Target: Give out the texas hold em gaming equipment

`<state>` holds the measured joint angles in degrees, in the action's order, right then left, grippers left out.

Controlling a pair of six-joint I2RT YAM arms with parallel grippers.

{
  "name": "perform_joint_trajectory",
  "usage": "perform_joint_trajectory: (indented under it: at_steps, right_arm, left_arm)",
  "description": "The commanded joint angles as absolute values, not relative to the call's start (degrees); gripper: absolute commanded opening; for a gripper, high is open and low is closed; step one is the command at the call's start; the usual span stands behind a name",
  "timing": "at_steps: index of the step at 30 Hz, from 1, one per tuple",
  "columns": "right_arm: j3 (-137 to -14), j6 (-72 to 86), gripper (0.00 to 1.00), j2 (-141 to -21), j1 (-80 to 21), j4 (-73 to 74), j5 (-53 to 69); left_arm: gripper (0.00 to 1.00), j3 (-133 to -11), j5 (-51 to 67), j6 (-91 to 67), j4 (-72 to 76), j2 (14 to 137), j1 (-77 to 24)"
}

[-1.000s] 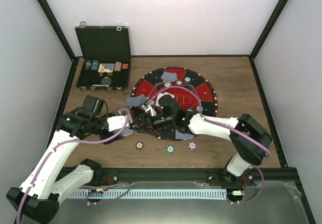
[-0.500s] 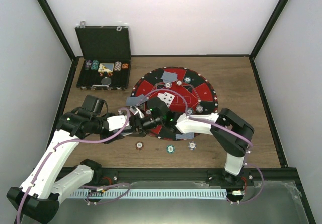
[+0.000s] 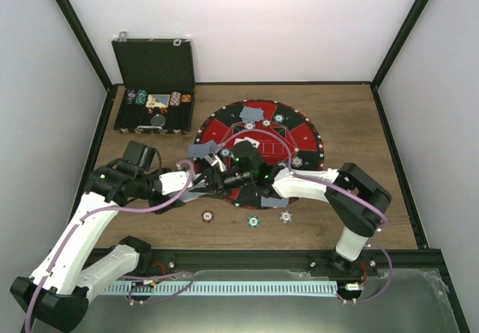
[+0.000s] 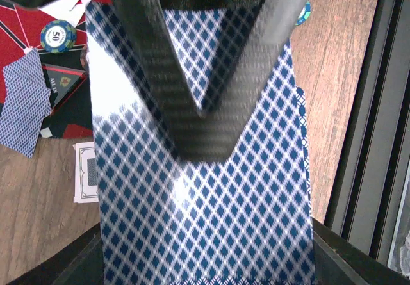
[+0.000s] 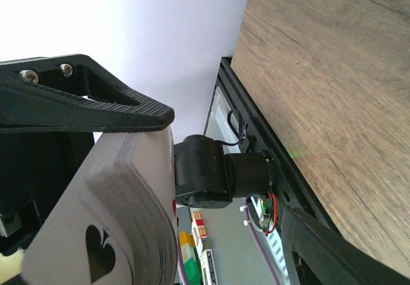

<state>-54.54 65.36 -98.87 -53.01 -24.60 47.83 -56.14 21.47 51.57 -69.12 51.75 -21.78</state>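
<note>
Wooden counter [image 3: 374,123]: left fingers [image 4: 70,269] clamp card deck [image 4: 211,221]; right fingers [image 5: 83,99] parted around it, over round poker mat [image 3: 299,135]; loose chips [image 3: 254,220] nearby.

Plain white walls [image 3: 247,26] close in the back and both sides, with black frame posts [image 3: 78,37] running up the corners. The tabletop [image 3: 352,108] is brown wood with visible grain, evenly lit, with soft shadows. Along its near edge run a black rail [image 3: 247,258], a pale slotted strip [image 3: 247,288] and a grey metal sheet [image 3: 412,303].
</note>
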Motion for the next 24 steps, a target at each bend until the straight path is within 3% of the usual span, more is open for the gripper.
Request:
perform_joint_trajectory:
  at_steps: [1, 6, 11, 15, 24]
  right_arm:
    - [-53.0, 63.2, 0.64, -96.4, -51.4, -19.1, 45.5]
    - [-53.2, 62.3, 0.55, -93.8, -51.2, -17.3, 44.6]
    - [-53.3, 61.5, 0.32, -90.7, -50.7, -15.1, 43.5]
    - [-53.3, 60.4, 0.2, -88.2, -50.2, -12.7, 42.7]
    - [-53.8, 56.5, 0.08, -83.9, -47.2, -6.1, 42.6]
  left_arm:
    - [0.11, -56.8, 23.4, 51.6, -69.1, 51.4, -21.6]
    - [0.11, -57.0, 23.3, 51.6, -69.1, 51.5, -21.7]
    - [0.11, -57.0, 23.2, 51.7, -69.2, 51.4, -21.7]
    - [0.11, -57.0, 23.2, 51.7, -69.3, 51.4, -21.7]
    - [0.11, -57.0, 23.1, 51.7, -69.2, 51.6, -21.7]
